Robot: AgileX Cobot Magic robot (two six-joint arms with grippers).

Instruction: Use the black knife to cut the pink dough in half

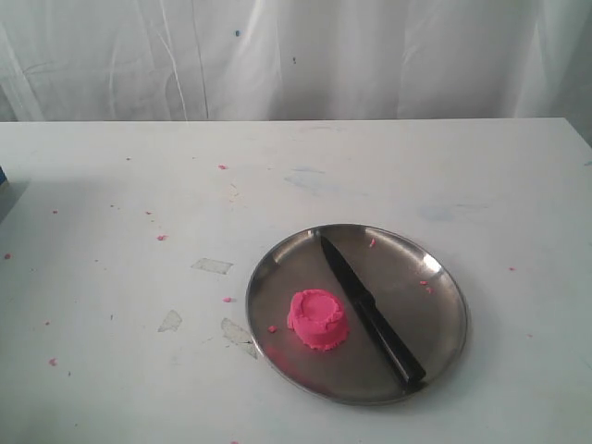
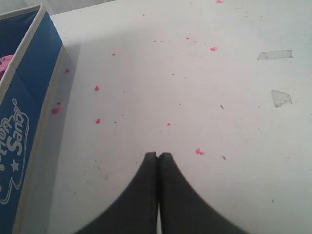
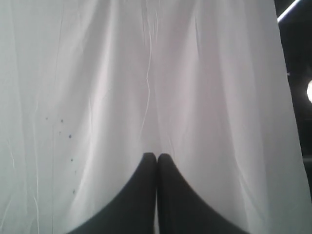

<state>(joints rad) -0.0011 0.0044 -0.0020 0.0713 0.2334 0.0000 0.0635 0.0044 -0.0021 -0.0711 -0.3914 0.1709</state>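
Observation:
The pink dough (image 1: 317,320), one round mound with a dimpled top, sits on the left part of a round steel plate (image 1: 442,294). The black knife (image 1: 370,310) lies beside it on the plate, tip toward the far rim and handle over the near right rim. Neither arm shows in the exterior view. My left gripper (image 2: 157,155) is shut with nothing in it, over bare white table speckled with pink crumbs. My right gripper (image 3: 157,156) is shut and empty too, facing a white curtain; the plate is not in either wrist view.
A blue box (image 2: 25,112) stands at the table's left, close beside the left gripper. Bits of clear tape (image 1: 213,265) and small pink crumbs (image 1: 162,238) dot the white table (image 1: 111,185). A white curtain (image 1: 296,55) hangs behind.

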